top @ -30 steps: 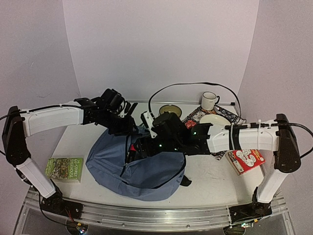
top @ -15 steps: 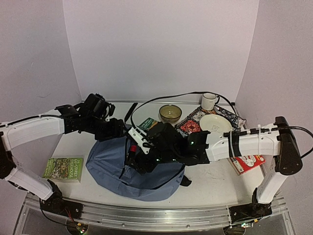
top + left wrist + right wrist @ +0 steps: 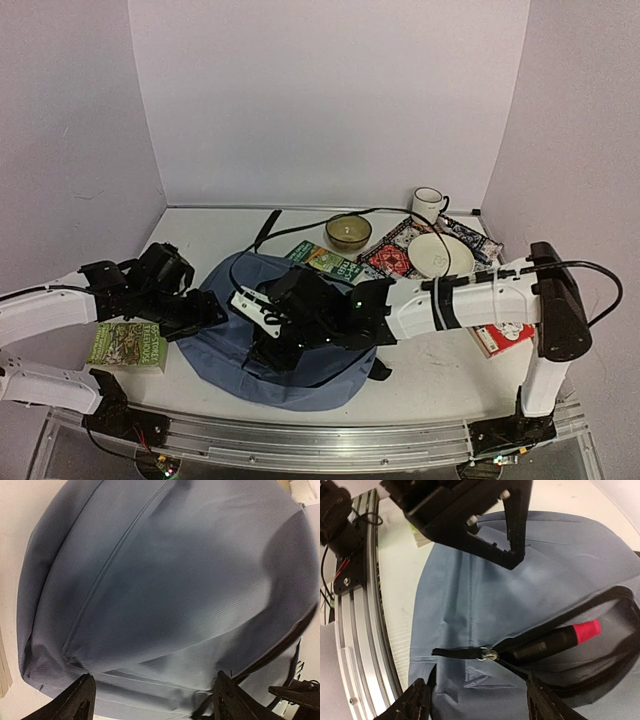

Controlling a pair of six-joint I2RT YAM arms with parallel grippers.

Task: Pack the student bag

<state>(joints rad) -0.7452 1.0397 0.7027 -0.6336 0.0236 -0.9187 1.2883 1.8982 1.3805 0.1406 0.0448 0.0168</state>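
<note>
The student bag (image 3: 322, 372) lies flat on the table's middle, a slate-blue backpack; its fabric (image 3: 165, 580) fills the left wrist view. Its main zip gapes, with the slider and black pull tab (image 3: 489, 654) at the end of the opening. Inside shows a black item with a pink end (image 3: 580, 631). My right gripper (image 3: 268, 348) hovers open over the bag's front, its fingertips (image 3: 544, 704) straddling the pull tab without touching it. My left gripper (image 3: 212, 308) is open at the bag's left edge, holding nothing, with its fingers (image 3: 82, 702) wide apart.
A green book (image 3: 128, 345) lies left of the bag, a second green book (image 3: 325, 260) behind it. At the back right are a bowl (image 3: 348, 232), a mug (image 3: 428, 205), a plate (image 3: 440, 255) on a patterned mat (image 3: 395, 250), and a red book (image 3: 500, 335).
My left arm has pulled back left and toward the near edge, off the bag's opening, and its jaws opened. My right arm has slid left over the bag.
</note>
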